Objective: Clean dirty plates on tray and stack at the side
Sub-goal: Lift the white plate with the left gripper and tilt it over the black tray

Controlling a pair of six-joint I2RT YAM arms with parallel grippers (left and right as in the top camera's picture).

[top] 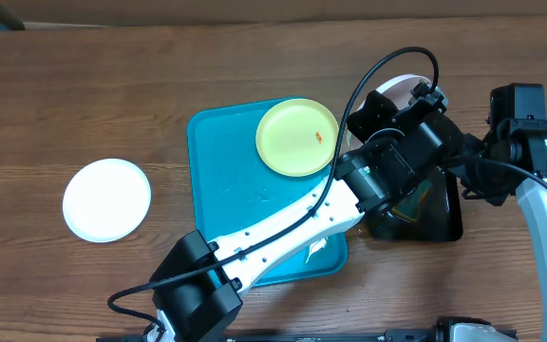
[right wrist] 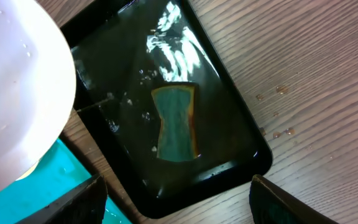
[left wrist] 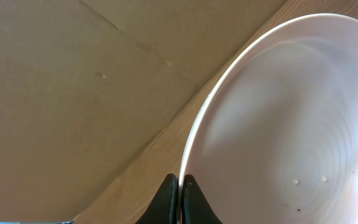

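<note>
- Near the black tray (right wrist: 241, 134), one white plate (left wrist: 291, 124) is held tilted, its rim pinched in the left gripper (left wrist: 179, 182).
- Right gripper (right wrist: 176, 180) is spread wide above the sponge (right wrist: 176, 121). It should probably take the sponge and wipe lightly, since the rim hold looks thin.
- Green plate (top: 297, 136) sits on the turquoise tray (top: 226, 180).

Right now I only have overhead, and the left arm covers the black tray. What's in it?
Observer: A sponge, lying flat in the wet black tray.
Operator: Right hand open?
Observer: Yes, the right hand is wide open, nothing between its fingers.
Operator: Left grip on the white plate?
Observer: The left hand is shut on the white plate, pinching just its rim.
</note>
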